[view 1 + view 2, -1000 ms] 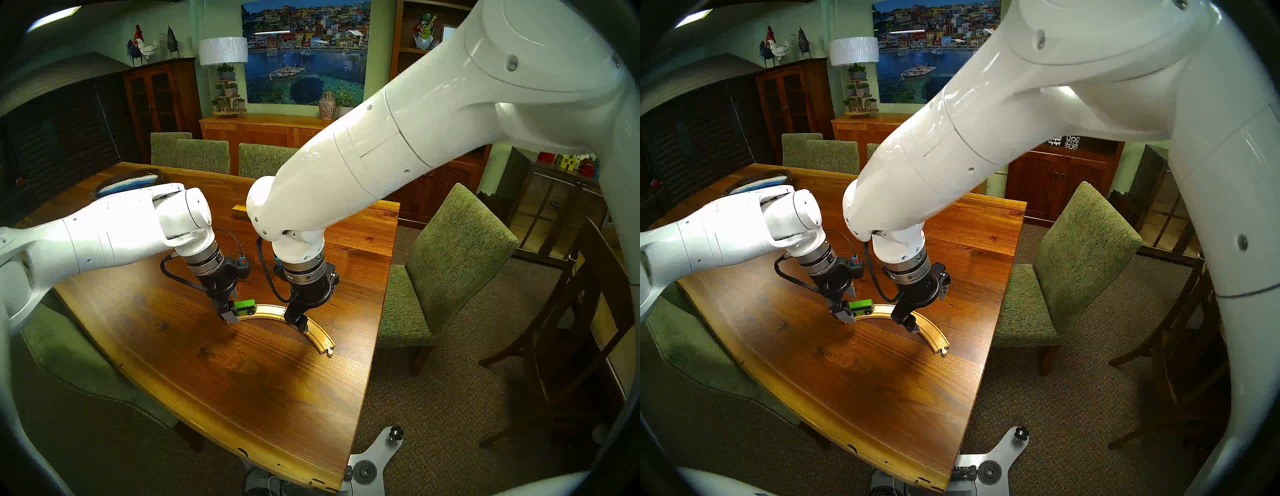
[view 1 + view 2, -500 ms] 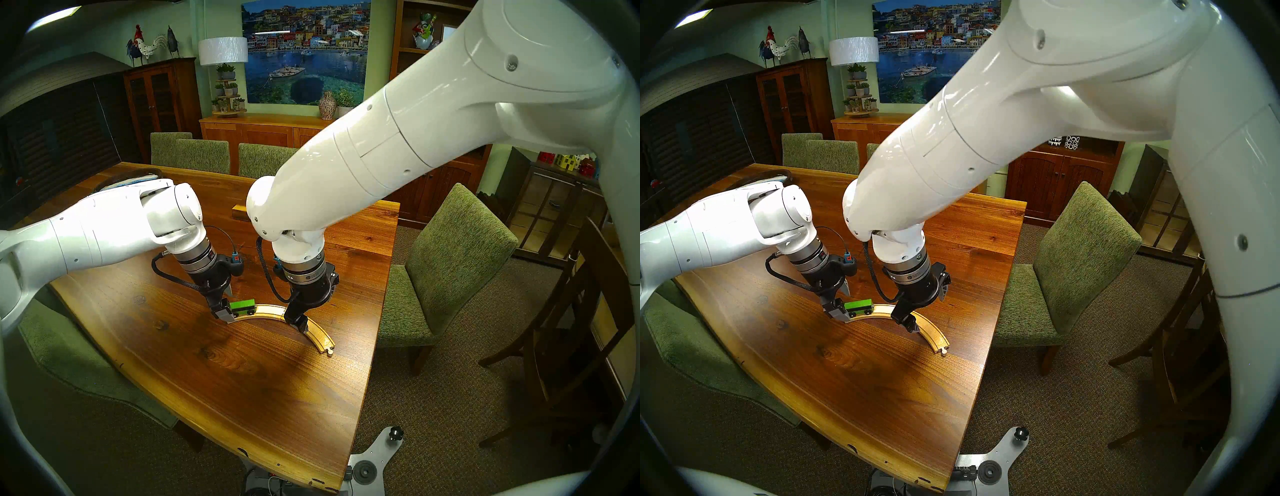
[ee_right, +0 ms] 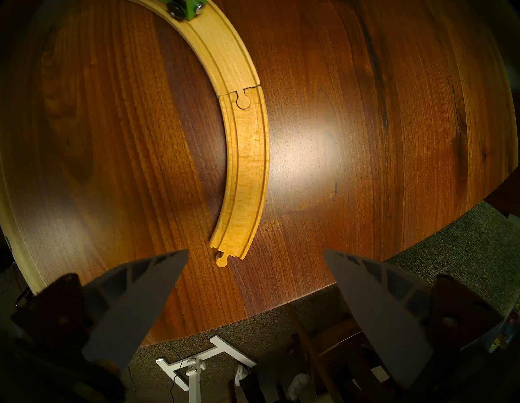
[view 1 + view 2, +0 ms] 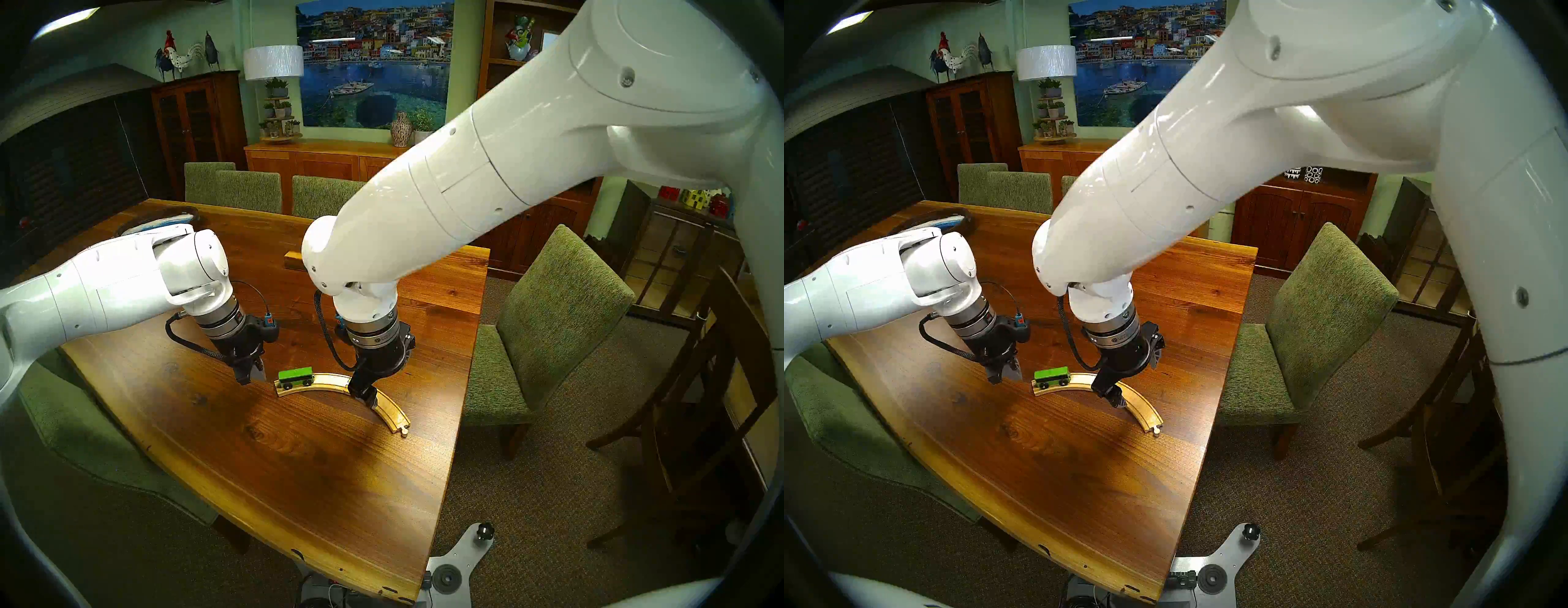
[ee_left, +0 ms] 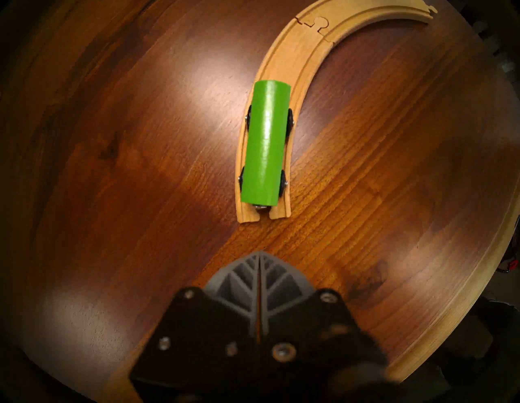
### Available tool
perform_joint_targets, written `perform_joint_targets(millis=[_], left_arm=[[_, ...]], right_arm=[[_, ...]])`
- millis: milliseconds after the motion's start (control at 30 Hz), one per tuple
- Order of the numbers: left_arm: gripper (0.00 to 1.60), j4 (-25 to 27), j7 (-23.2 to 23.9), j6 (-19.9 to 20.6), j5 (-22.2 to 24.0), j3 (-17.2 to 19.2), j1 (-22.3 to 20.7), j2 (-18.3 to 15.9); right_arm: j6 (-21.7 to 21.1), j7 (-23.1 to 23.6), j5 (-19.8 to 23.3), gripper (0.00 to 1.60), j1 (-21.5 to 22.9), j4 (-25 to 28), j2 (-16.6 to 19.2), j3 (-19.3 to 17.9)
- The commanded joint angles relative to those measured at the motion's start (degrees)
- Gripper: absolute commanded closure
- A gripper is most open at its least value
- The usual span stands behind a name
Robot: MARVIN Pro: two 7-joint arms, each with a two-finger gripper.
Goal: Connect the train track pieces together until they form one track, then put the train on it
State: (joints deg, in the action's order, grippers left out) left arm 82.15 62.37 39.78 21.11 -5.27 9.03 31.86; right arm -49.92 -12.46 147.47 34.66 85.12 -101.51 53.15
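Observation:
Two curved pale-wood train track pieces lie joined as one track on the wooden table; the peg-and-socket joint shows in both wrist views. The green train stands on the track's left end, wheels in the grooves. My left gripper hovers just left of that end, shut and empty, clear of the train. Over the track's right half my right gripper is open, holding nothing.
A wooden block lies at the back of the table, partly behind my right arm. A dark dish sits at the far left. Green chairs surround the table. The table's edge runs close to the track's peg end.
My left gripper has drawn back to the left, away from the train's end, and shut its fingers. The train stays on the track. The right arm has not moved.

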Motion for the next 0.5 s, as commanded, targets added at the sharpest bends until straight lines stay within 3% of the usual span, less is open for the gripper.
perform_joint_targets(millis=[0, 467], left_arm=[[1.6, -1.23, -0.35, 0.12, 0.58, 1.38, -1.1, 0.77], [1.6, -4.76, -0.53, 0.12, 0.78, 1.25, -0.82, 4.38]], right_arm=[[0.02, -0.02, -0.07, 0.0, 1.35, -0.5, 0.76, -0.24], [0.01, -0.04, -0.07, 0.0, 1.34, -0.51, 0.76, -0.25]])
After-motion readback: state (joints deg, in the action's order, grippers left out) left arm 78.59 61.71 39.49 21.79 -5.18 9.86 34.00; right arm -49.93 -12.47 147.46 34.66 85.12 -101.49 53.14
